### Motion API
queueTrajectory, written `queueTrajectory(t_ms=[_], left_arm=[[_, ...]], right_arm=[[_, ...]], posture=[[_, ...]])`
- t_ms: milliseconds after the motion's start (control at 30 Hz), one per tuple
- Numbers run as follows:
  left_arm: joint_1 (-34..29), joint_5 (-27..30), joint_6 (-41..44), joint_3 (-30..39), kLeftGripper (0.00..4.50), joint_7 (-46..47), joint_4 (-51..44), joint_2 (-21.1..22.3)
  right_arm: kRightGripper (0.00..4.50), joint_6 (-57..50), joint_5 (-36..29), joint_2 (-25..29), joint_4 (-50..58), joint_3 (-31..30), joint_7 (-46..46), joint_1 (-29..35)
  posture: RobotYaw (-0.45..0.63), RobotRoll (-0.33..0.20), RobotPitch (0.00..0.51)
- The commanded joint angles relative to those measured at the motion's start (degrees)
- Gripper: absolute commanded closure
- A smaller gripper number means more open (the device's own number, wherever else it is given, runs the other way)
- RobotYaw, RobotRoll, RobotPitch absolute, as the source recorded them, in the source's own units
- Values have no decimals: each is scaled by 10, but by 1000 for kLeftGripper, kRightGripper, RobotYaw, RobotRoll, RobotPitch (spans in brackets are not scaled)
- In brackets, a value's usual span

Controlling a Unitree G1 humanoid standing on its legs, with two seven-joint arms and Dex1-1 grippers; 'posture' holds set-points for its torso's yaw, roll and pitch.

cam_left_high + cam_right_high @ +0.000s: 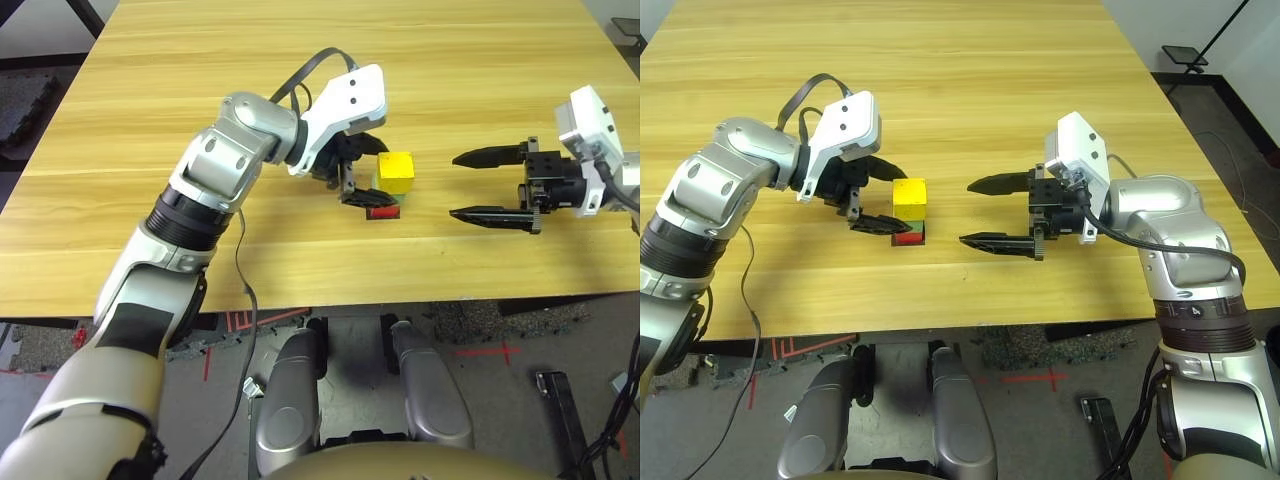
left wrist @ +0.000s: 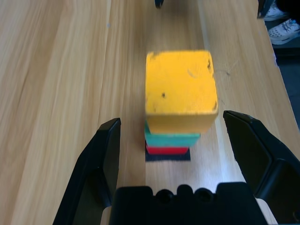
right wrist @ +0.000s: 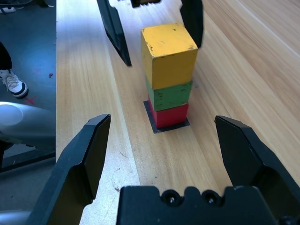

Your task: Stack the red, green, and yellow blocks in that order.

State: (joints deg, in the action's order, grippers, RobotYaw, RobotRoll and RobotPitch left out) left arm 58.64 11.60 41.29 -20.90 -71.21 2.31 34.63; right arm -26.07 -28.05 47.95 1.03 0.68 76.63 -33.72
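The three blocks stand as one tower on a flat black square patch (image 3: 152, 123). The red block (image 3: 169, 116) is at the bottom, the green block (image 3: 169, 96) sits on it, and the yellow block (image 3: 168, 49) is on top, turned slightly. My left gripper (image 1: 883, 197) is open at the tower's left side. Its fingertips (image 2: 108, 136) flank the tower with a gap on each side and hold nothing. My right gripper (image 1: 966, 212) is open and empty, a short way to the tower's right, pointing at it.
The wooden table (image 1: 200, 100) stretches wide beyond the tower and to both sides. Its front edge (image 1: 330, 295) runs close below the grippers. A person's shoe (image 3: 14, 84) is on the floor beside the table.
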Motion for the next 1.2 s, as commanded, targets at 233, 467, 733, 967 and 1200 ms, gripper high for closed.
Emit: queueTrajectory(t_ms=[233, 467, 733, 967, 1200], left_arm=[[-38, -17, -2, 31, 36, -20, 35, 121], [-36, -54, -62, 83, 36, 66, 166, 125], [-66, -82, -121, 238, 36, 368, 211, 65], [-165, -88, -167, 351, 36, 580, 103, -15], [-283, -123, -187, 379, 36, 705, -15, -84]], right_arm=[[0, 43, 33, 32, -87, -3, 39, -39], [0, 137, 96, 34, -282, 8, 20, -139], [0, 265, 146, -49, -464, 69, -219, -238], [0, 323, 154, -88, -494, 124, -401, -239], [0, 345, 156, -111, -435, 174, -548, -177]], posture=[[271, 93, 259], [290, 86, 258], [312, 89, 267], [306, 93, 274], [297, 90, 290]])
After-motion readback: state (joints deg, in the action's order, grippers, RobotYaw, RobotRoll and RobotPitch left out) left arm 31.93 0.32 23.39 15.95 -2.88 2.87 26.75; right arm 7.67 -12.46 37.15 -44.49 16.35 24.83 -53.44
